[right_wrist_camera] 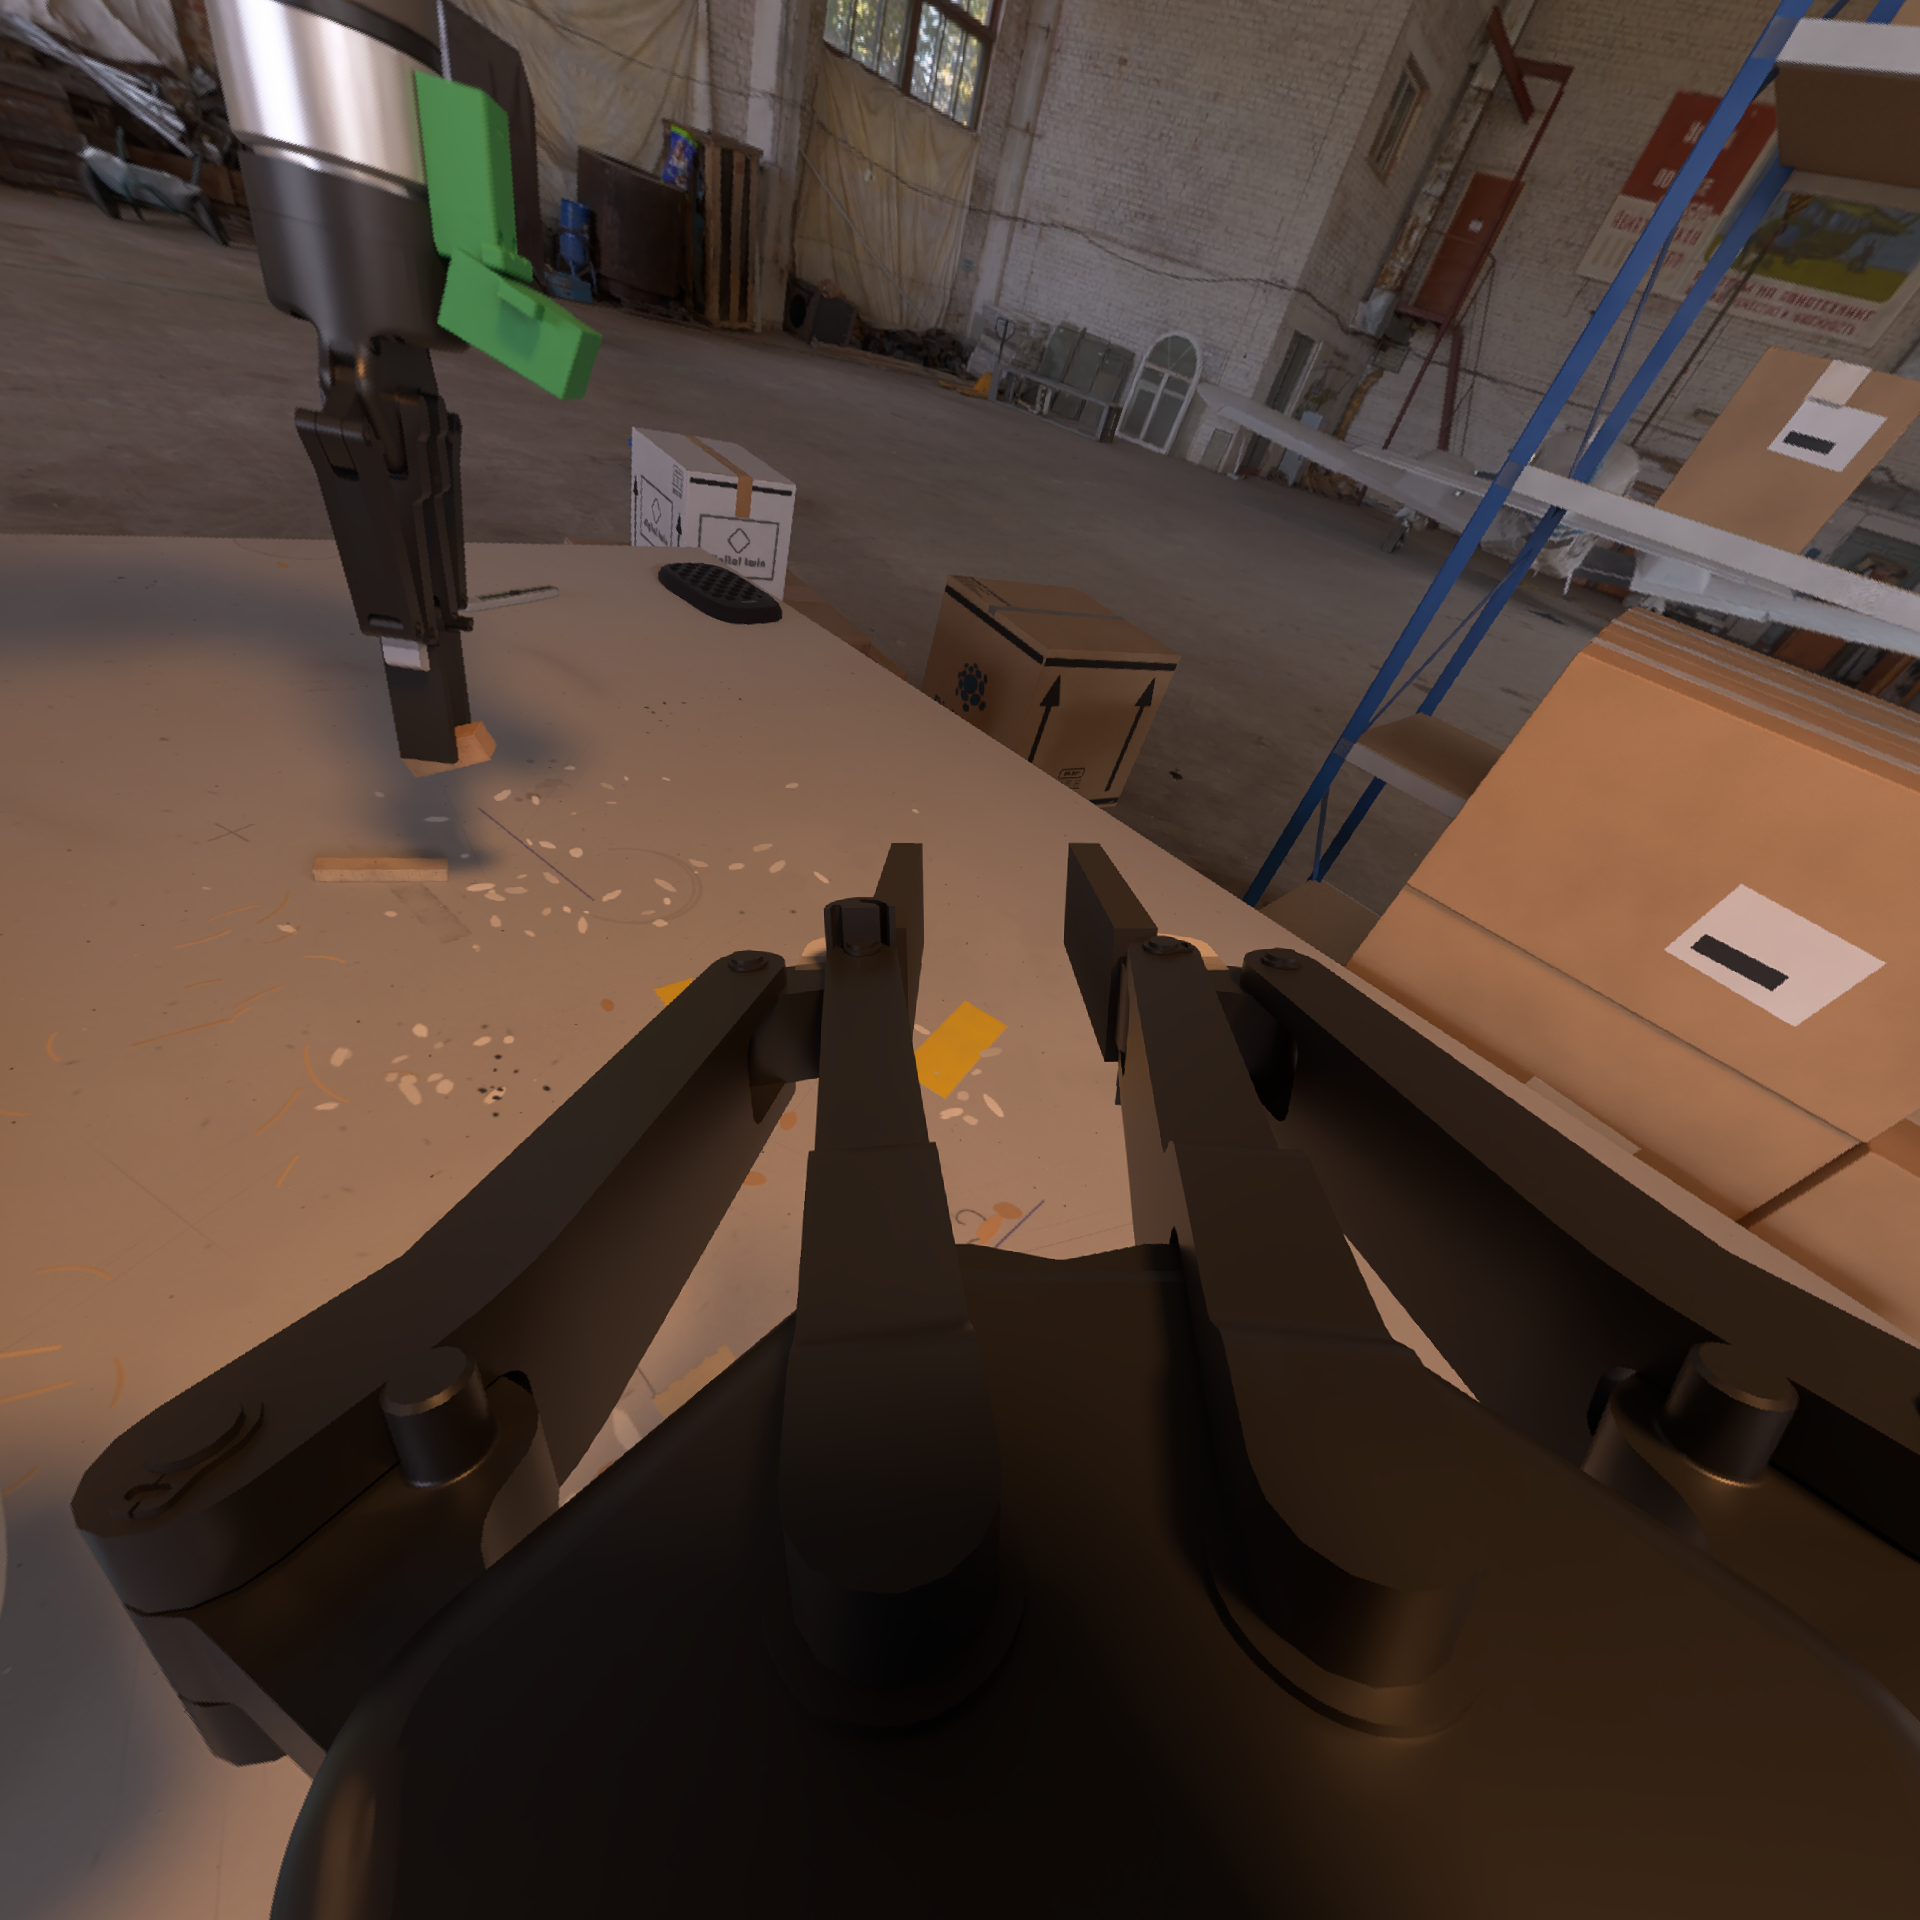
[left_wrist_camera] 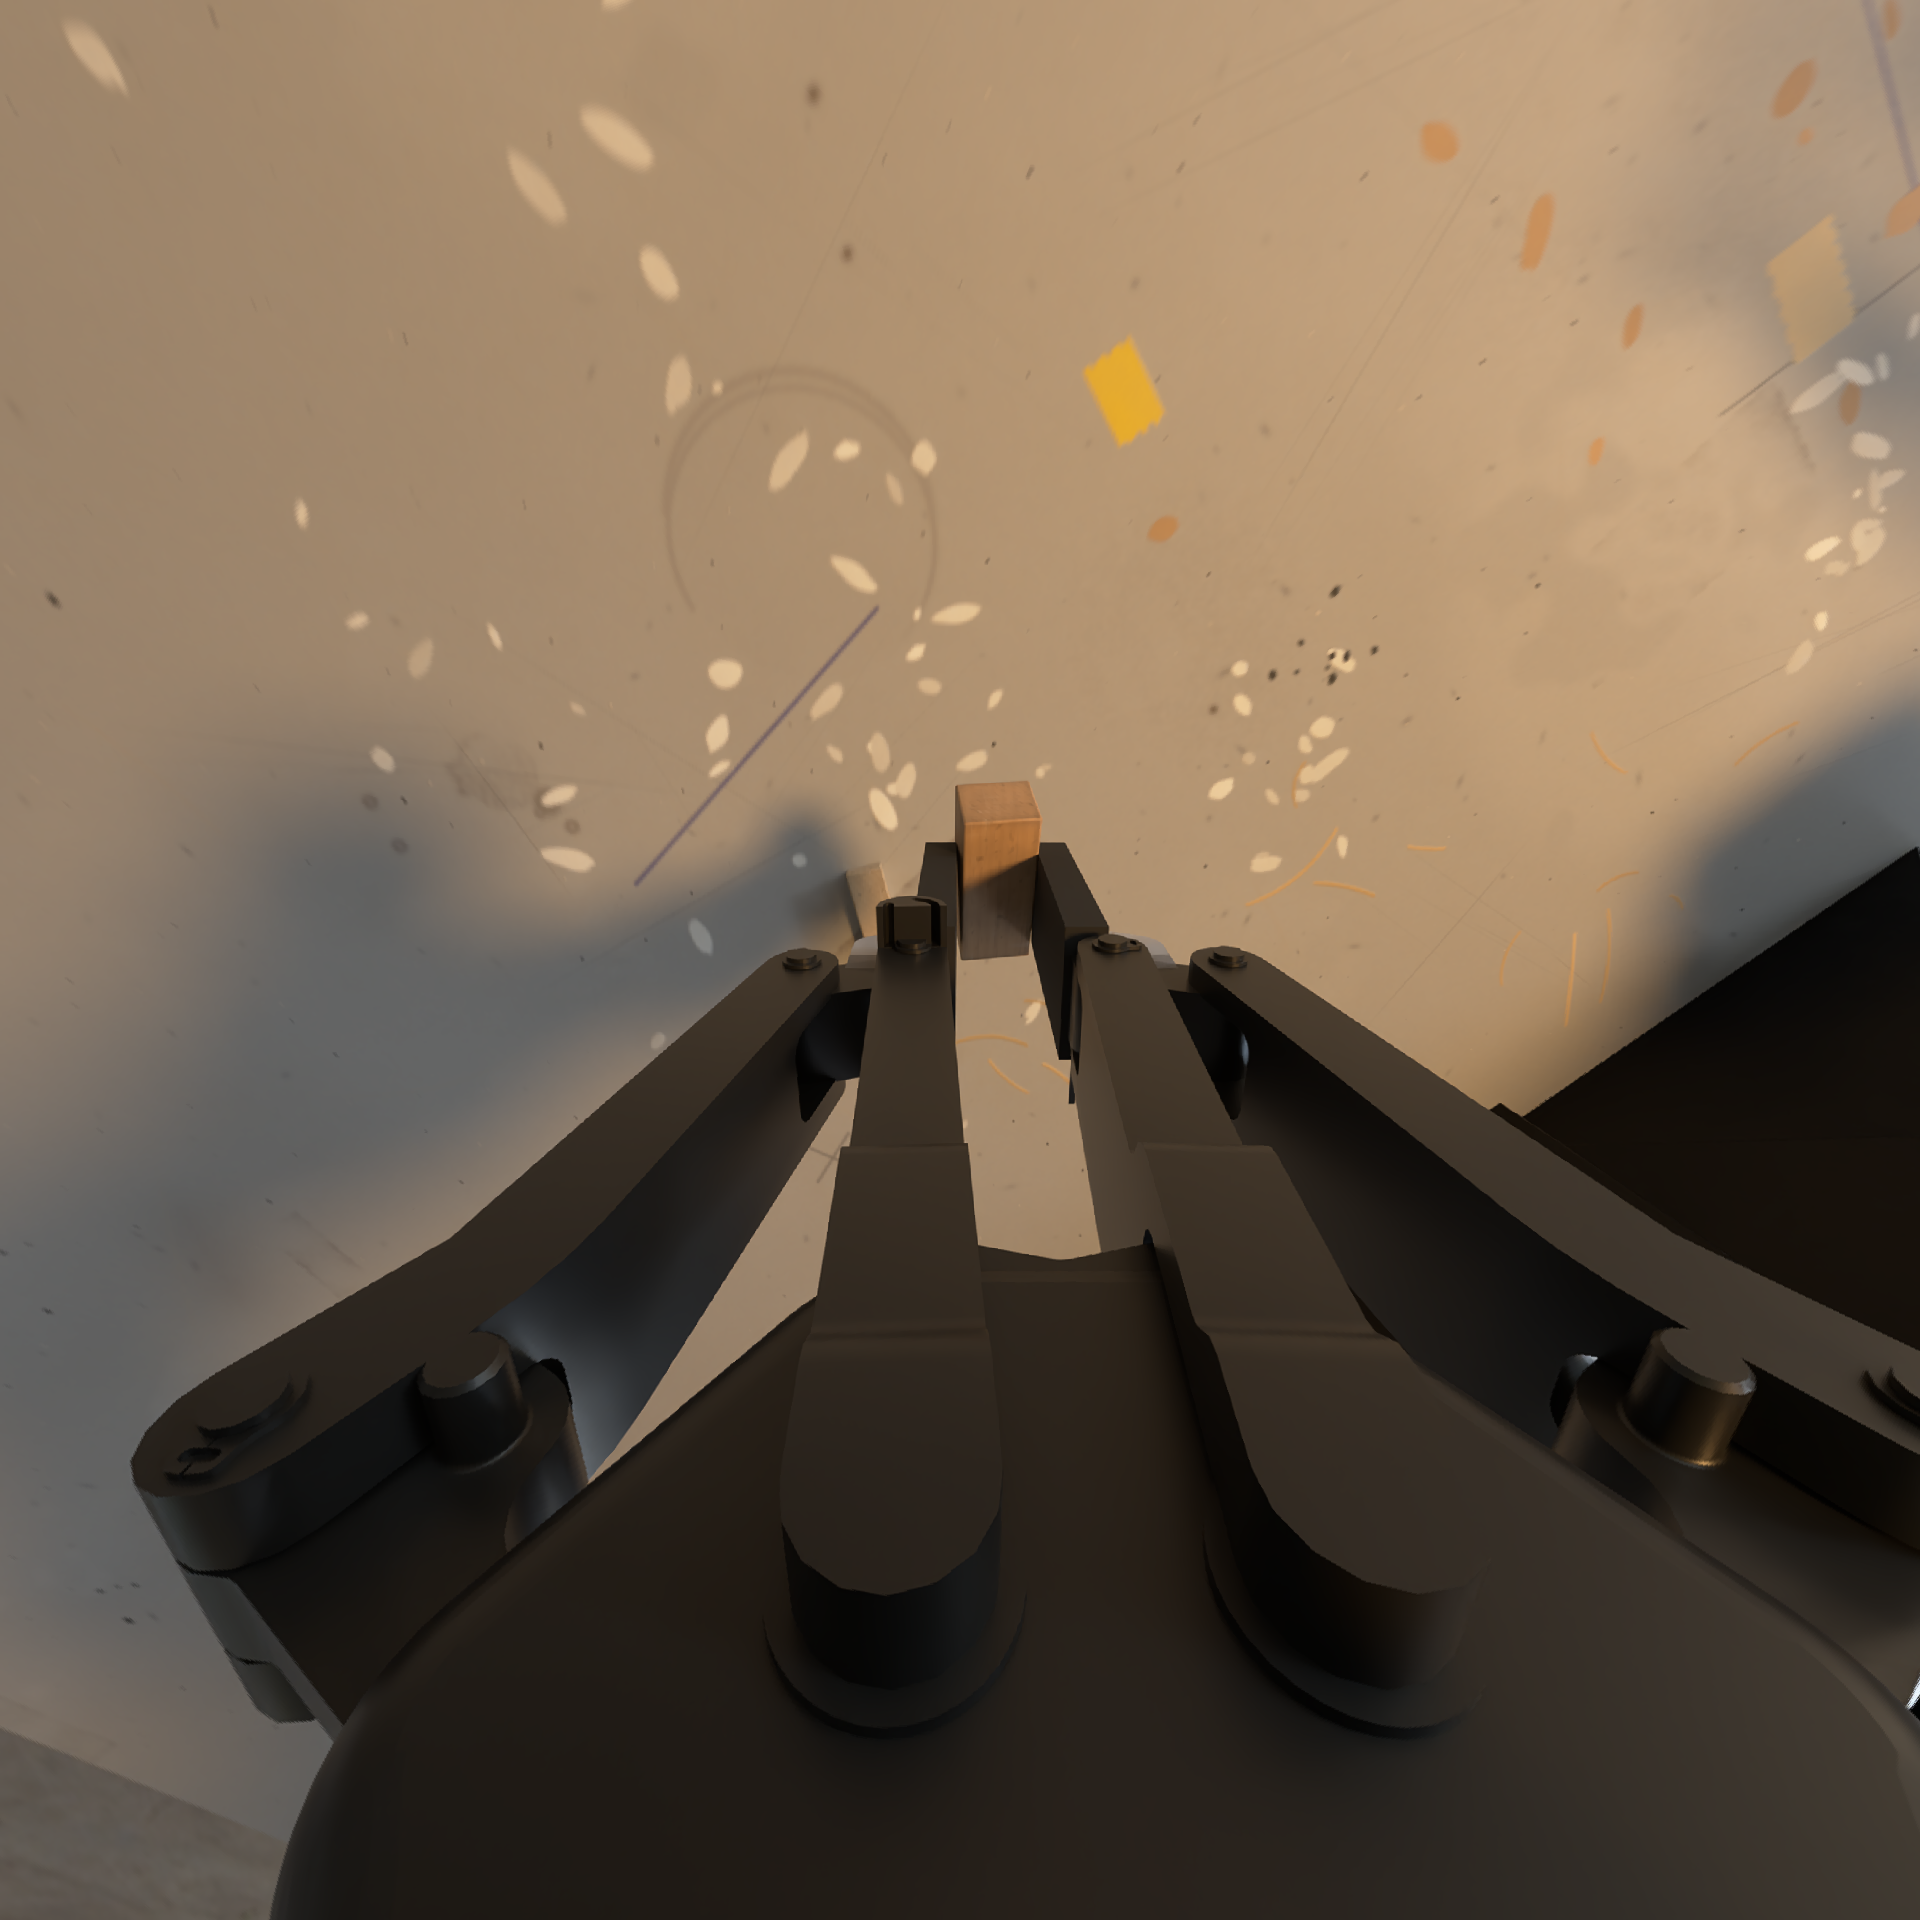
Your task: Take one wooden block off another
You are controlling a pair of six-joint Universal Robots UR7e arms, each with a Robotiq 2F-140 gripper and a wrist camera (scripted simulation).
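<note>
Wooden block [left_wrist_camera: 995, 862]: an orange-brown piece clamped between the fingertips of the left pincer [left_wrist_camera: 995, 883], lifted clear of the table [left_wrist_camera: 416, 364]; in the right wrist view it hangs just above the tabletop under the dark fingers.
Second block [right_wrist_camera: 380, 869]: a pale, flat wooden piece lying on the table, just below and beside the raised one, not touching it; in the left wrist view only a pale corner shows beside the left finger.
Left pincer: clenched on the orange-brown block, pointing straight down, with a green part fixed at its wrist.
Right pincer [right_wrist_camera: 992, 883]: released, fingers spread with nothing between them, poised over the table's near edge, well apart from both blocks.
Table: tan surface flecked with white and orange paint marks, a yellow patch [right_wrist_camera: 958, 1045] near the right pincer.
Backdrop: cardboard boxes [right_wrist_camera: 1049, 675] on the floor beside the table, a blue shelving frame [right_wrist_camera: 1455, 603] to the right.
</note>
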